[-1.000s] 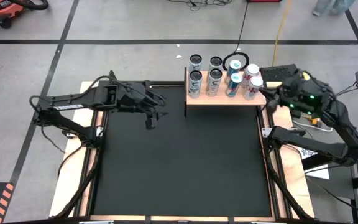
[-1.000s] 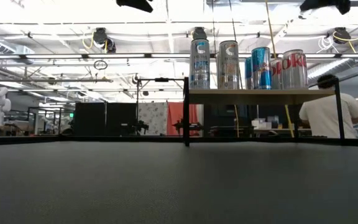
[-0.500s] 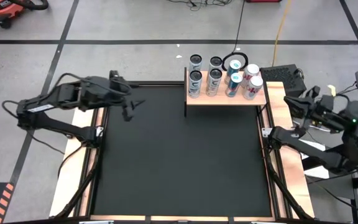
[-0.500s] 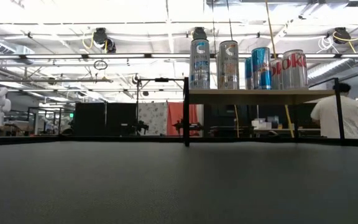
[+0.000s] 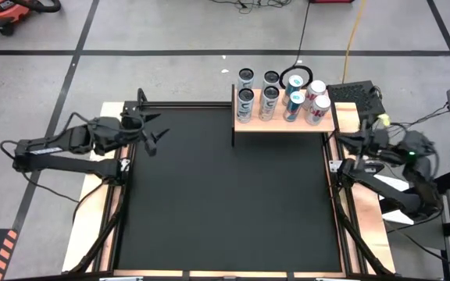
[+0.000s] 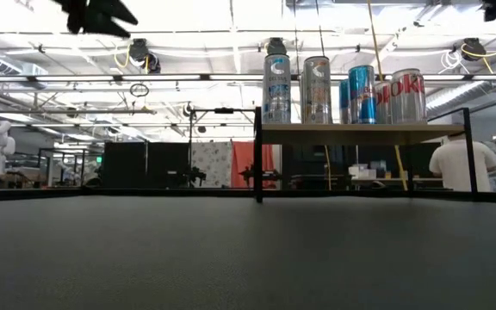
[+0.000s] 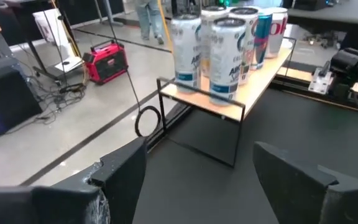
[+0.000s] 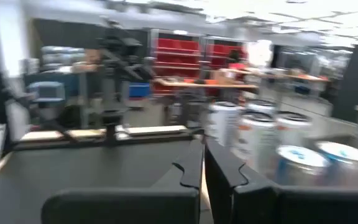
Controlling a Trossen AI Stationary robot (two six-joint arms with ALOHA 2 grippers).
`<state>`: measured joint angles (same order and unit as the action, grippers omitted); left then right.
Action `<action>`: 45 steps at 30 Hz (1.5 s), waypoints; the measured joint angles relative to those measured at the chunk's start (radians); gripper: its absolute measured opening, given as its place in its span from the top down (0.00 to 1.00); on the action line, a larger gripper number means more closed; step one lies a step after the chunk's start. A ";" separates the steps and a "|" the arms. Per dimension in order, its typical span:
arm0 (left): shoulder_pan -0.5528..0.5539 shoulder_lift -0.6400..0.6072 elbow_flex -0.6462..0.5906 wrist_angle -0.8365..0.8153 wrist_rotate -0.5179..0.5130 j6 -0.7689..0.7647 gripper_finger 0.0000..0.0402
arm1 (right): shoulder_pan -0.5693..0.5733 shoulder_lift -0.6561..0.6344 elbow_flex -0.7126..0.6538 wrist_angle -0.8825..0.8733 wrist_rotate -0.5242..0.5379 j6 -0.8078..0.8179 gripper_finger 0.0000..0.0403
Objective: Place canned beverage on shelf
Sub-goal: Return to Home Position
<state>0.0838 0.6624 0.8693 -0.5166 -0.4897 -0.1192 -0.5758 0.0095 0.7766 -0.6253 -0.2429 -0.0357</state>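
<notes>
The light-wood shelf (image 5: 283, 124) with a black metal frame stands on its legs at the far edge of the black mat (image 5: 225, 203). Several cans stand upright on it: silver ones (image 5: 246, 104), blue ones (image 5: 293, 104) and two red-lettered ones (image 5: 319, 108). They also show in the low view (image 6: 317, 89) and the left wrist view (image 7: 229, 56). My left gripper (image 5: 156, 134) is open and empty over the mat's far left corner, its fingers wide apart in its wrist view (image 7: 197, 155). My right gripper (image 5: 344, 141) is shut and empty at the mat's right edge, near the shelf's right end (image 8: 204, 158).
The shelf's black legs (image 6: 257, 155) stand on the mat. A coiled cable ring (image 5: 295, 77) hangs behind the shelf. A person in a white shirt (image 6: 457, 164) is in the room beyond the table. Wooden side rails (image 5: 108, 211) border the mat.
My left gripper has drawn back from the middle far part of the mat toward the table's left edge. My right gripper has drawn away from the shelf's right end toward the table's right and near side. The cans on the shelf have stayed put.
</notes>
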 joint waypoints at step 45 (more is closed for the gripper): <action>0.000 -0.253 -0.779 0.649 -0.007 0.072 0.27 | 0.000 -0.005 -0.587 0.449 0.324 0.079 1.00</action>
<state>0.0837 0.4091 0.0906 0.1320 -0.4971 -0.0472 -0.5758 0.0048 0.1900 -0.1767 0.0814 0.0436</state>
